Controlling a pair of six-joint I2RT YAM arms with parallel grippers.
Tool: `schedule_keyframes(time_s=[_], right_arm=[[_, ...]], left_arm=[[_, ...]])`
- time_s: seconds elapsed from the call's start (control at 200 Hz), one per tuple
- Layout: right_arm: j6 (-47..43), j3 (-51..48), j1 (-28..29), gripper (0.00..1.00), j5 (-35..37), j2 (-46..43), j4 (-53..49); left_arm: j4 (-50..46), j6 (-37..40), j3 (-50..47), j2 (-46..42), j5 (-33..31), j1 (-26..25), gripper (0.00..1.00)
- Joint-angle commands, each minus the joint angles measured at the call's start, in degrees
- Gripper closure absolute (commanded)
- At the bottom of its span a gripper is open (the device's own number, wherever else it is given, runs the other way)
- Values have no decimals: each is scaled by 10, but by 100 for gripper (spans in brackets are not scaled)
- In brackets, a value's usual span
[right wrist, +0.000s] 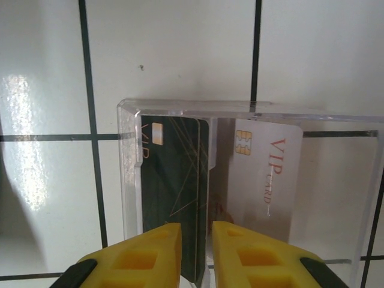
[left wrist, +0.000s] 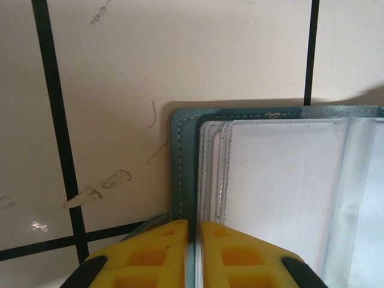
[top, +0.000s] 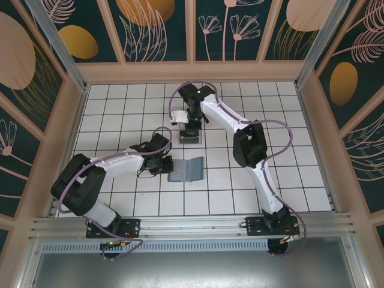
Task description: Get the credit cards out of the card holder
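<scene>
right gripper (right wrist: 197, 231) hangs over the tray (right wrist: 128, 156), jaws slightly apart about the dark card's (right wrist: 174, 174) near edge; whether it is gripped cannot be told. risk: a card clinging to a pad could lift out on retreat, or knock the white card (right wrist: 264, 174) beside it. left gripper (left wrist: 194, 227) pinches the holder's (left wrist: 180, 156) edge, flat on the tiles; a slip would free it.

White tiled floor (top: 120, 108), floral walls (top: 159, 27)
</scene>
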Motion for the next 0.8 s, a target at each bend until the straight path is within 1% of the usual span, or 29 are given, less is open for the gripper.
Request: schedule_keyframes(time_s=[0.0,0.205,0.37,0.47,0.606,0.716,0.796], right_arm=[[34,7,2,79,10,-27,28],[138,-12,-5,80,-13,-56,68],[266,-71,-5,84,-29,-89,117],[354,-141,-4,89,-33,-129,186],[482,-260,-3,89,-31,-199,289],[591,-313,-3,90,-24,-234,314],[670,-348,-3,92,-38,-258,325]], left_arm=[[-25,-1,14,-16,-19,1,85],[-34,4,27,-32,-36,2,85],[-35,3,34,-42,-46,1,85],[-35,-2,37,-50,-63,2,83],[-20,-8,37,-52,-80,5,82],[1,-12,34,-52,-67,16,82],[12,-12,34,-55,-62,25,82]])
